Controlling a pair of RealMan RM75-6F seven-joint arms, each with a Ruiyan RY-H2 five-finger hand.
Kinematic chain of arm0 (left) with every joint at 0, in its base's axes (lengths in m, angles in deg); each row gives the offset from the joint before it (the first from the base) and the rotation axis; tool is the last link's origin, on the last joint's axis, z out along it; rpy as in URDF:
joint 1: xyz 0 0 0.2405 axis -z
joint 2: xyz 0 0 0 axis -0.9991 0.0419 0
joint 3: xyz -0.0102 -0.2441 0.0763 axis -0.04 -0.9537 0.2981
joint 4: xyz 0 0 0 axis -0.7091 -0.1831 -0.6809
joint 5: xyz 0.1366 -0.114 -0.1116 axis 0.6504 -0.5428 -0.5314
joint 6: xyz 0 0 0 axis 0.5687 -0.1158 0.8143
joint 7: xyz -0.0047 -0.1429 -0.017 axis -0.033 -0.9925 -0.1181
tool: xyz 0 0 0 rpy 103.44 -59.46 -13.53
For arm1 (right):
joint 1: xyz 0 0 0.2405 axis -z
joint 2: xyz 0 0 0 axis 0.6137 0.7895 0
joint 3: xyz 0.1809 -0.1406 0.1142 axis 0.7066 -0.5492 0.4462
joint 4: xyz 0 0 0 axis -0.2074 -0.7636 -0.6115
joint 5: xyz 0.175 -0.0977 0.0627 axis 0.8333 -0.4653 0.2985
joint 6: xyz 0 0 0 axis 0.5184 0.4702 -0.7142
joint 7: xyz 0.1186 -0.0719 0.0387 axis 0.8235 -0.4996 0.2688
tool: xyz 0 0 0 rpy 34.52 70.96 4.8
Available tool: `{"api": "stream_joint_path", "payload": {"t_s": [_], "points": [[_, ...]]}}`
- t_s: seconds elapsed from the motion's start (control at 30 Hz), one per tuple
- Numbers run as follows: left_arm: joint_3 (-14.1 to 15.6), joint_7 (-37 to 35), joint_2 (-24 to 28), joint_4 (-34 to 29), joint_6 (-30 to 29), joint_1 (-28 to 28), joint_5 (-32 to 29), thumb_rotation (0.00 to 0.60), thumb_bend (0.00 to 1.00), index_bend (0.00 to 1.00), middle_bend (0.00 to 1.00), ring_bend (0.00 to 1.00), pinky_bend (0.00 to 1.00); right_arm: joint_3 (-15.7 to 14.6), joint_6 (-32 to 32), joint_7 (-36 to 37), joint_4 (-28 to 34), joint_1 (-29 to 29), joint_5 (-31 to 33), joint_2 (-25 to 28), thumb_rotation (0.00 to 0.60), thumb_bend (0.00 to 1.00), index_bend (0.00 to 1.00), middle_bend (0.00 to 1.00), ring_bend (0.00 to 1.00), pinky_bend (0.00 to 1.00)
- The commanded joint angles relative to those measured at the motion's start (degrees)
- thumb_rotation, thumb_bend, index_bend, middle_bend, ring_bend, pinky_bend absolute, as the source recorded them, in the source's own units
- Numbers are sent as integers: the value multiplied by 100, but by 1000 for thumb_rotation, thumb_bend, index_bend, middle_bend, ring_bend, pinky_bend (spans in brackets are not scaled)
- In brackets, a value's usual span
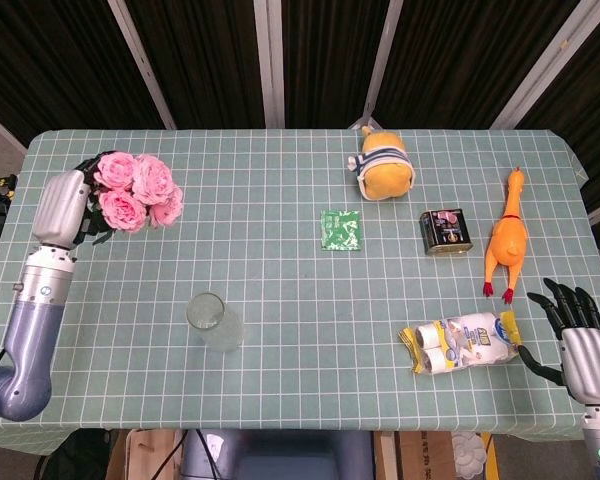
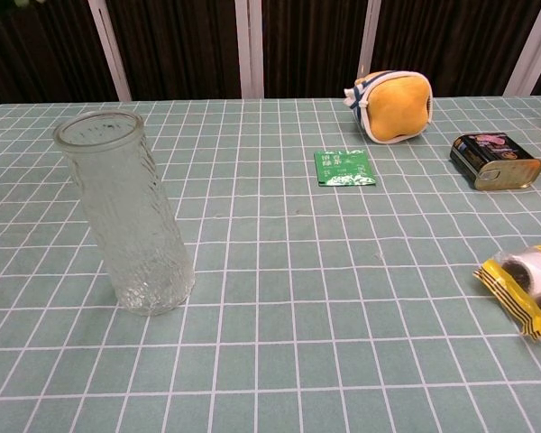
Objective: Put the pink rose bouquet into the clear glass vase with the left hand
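Dark curtains with pale metal struts are hanging behind a table [image 1: 280, 170] covered in a green grid-patterned cloth. At the far left of the head view, the left hand [image 1: 64, 208] is holding the bouquet [image 1: 135, 192] up in the air, its fingers wrapped around the stems while the pink blooms are spilling out to the right of it (the chest view is catching none of this hand). The vase [image 2: 126, 215] is standing upright on the cloth, well apart from the bouquet and nearer the front edge, with nothing inside it. From above it is showing mainly as a clear round rim.

The right hand [image 1: 580, 335] is sitting at the lower right corner, up above the cloth, its dark fingers spread apart and gripping nothing. Just to its left a packet [image 1: 460, 342] of white rolls with a yellow end is lying on the cloth. Farther back, a rubber chicken [image 1: 507, 238] is lying lengthwise, a dark tin [image 1: 445, 231] is resting beside it, a green sachet [image 1: 340, 230] is lying flat near the centre, and a yellow plush [image 1: 384, 168] is sitting toward the rear.
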Motion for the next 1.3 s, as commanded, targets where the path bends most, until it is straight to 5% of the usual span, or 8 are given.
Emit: {"api": "stream_joint_path", "payload": {"t_s": [0.03, 0.2, 0.47, 1.3], "points": [[-468, -1674, 857, -1180, -475, -695, 938, 600, 452, 308, 424, 322, 440, -4, 6, 10, 1, -1, -15, -2, 600, 280, 206, 88, 77, 0], [-640, -2616, 1357, -1967, -559, -1000, 1273, 600, 452, 313, 430, 322, 440, -10, -9, 54, -12, -7, -19, -3, 600, 280, 206, 88, 77, 0], [-625, -3770, 1389, -2665, -560, -1184, 1577, 600, 450, 313, 427, 322, 440, -4, 22, 110, -14, 4, -24, 11, 600, 280, 206, 88, 77, 0], [-58, -4126, 555, -2494, 33, -874, 1772, 600, 442, 309, 410, 322, 440, 43, 57, 367, -93, 34, 54, 67, 600, 280, 206, 88, 77, 0]]}}
